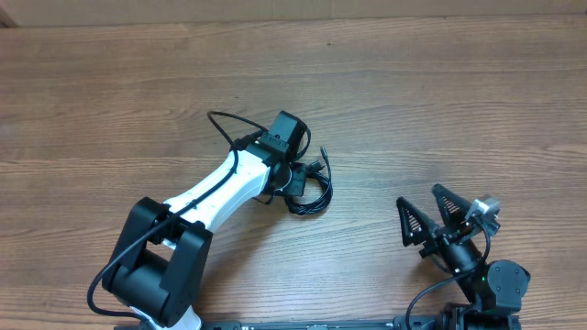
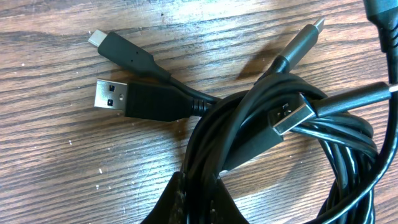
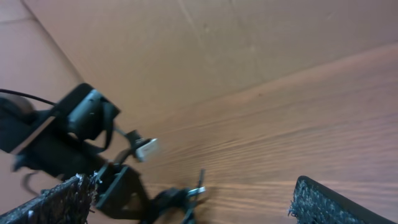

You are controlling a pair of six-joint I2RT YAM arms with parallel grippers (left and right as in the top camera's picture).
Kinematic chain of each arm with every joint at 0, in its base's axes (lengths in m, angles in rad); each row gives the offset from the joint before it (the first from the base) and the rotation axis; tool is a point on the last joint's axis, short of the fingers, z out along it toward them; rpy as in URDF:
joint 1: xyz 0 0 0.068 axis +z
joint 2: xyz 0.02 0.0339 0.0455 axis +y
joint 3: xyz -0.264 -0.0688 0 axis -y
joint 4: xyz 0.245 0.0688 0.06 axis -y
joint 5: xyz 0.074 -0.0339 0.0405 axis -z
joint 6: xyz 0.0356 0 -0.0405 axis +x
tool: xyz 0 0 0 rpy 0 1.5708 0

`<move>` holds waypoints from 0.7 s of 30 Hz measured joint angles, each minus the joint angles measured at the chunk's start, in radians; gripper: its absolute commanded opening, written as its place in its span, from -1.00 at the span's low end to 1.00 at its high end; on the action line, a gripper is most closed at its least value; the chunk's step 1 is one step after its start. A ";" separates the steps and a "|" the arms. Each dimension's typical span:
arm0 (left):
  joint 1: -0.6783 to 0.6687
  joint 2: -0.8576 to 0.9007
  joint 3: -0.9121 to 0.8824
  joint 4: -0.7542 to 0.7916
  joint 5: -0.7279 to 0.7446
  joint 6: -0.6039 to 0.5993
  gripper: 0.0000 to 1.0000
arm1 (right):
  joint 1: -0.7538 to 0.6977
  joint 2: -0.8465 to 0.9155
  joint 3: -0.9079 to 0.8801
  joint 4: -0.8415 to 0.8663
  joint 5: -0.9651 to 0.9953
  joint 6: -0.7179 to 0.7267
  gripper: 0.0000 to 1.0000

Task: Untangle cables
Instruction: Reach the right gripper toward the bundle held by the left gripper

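Note:
A bundle of thin black cables (image 1: 310, 188) lies coiled on the wooden table near the middle. In the left wrist view the coil (image 2: 280, 155) fills the right side, with a silvery USB plug (image 2: 112, 96), a smaller plug (image 2: 102, 40) and another USB plug (image 2: 292, 115) sticking out. My left gripper (image 2: 199, 199) (image 1: 292, 176) is down on the coil with its fingers shut on several cable strands. My right gripper (image 1: 429, 218) is open and empty at the lower right, well away from the cables; its padded fingers frame the right wrist view (image 3: 186, 202), and the blurred bundle (image 3: 186, 199) and the left arm show far off.
The left arm's own thicker black cable (image 1: 225, 124) loops up behind its wrist. A brown cardboard wall (image 3: 205, 50) stands beyond the far edge of the table (image 1: 459, 92).

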 measured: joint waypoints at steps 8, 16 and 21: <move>0.000 0.000 0.001 0.005 0.008 0.000 -0.92 | 0.000 0.037 0.085 -0.258 0.016 0.127 0.99; 0.000 0.000 0.005 0.003 0.059 0.001 -0.92 | 0.000 0.287 0.383 -0.465 -0.083 0.152 1.00; 0.000 0.000 0.056 -0.038 0.102 0.002 -0.92 | 0.001 0.338 0.391 -0.361 -0.220 0.208 1.00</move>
